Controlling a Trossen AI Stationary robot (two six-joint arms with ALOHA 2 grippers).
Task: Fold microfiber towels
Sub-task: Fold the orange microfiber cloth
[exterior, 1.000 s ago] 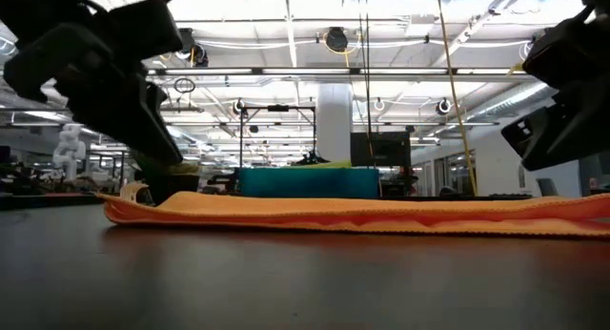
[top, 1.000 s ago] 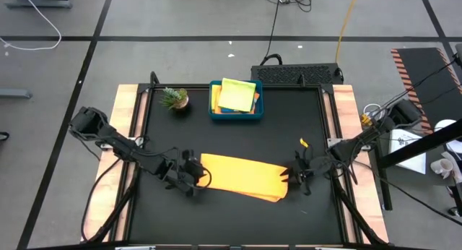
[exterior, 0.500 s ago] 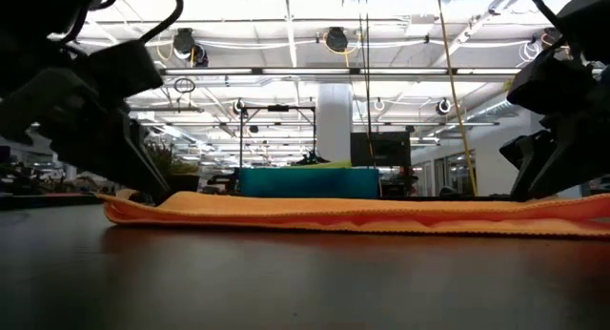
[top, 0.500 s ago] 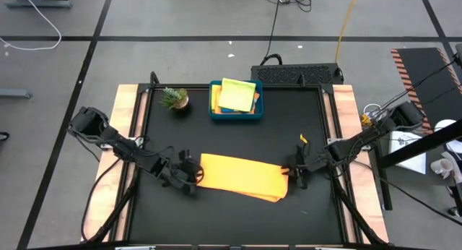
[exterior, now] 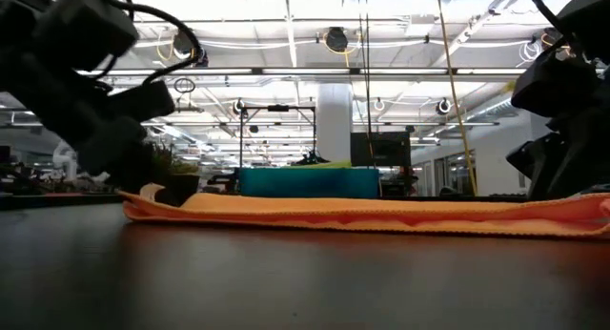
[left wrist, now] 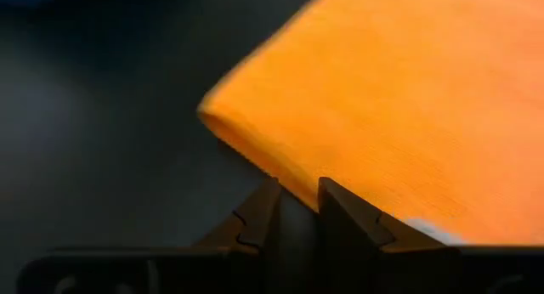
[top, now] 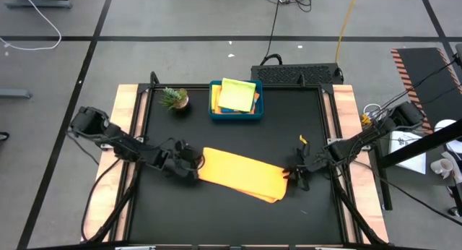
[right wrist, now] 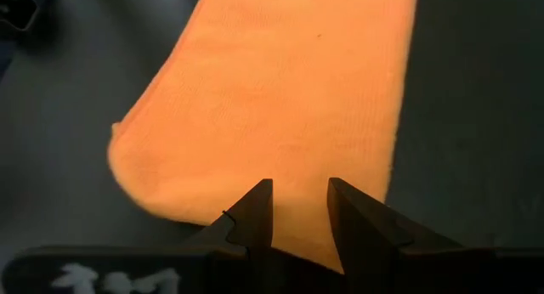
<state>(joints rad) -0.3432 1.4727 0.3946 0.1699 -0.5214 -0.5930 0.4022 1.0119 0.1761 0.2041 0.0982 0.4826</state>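
An orange microfiber towel [top: 242, 174], folded into a long strip, lies flat on the black table [top: 231, 138] and slants from far left to near right. My left gripper [top: 189, 165] is at its left end and my right gripper [top: 292, 176] at its right end; both are low over the table, with their fingers close together on the cloth. More towels [top: 238, 95], yellow-green on top, lie stacked in a teal tray [top: 214, 113] at the far side. My left gripper has its two fingertips [left wrist: 327, 192] at the towel's rounded fold edge [left wrist: 255, 158], close to the left corner, slanting down from the table's left. The fingers hide the place of contact. That end rests on the table. My right gripper has its fingers [right wrist: 255, 200] over the towel's right short end [right wrist: 297, 171], slanting down from the table's right, along the strip. Cloth shows between the two fingertips. One layer or several, I cannot tell. The end lies on the table, slack.
A small potted plant [top: 174, 98] stands at the far left beside the tray. The small orange piece at my right gripper is part of it. Wooden rails [top: 128, 120] run along the left and right edges. Bare table lies between tray and towel.
My left gripper has gone down and toward the table's far edge, rolling somewhat. The towel's left end has slid with it toward the far edge, so the strip now slants more; the right end has hardly moved.
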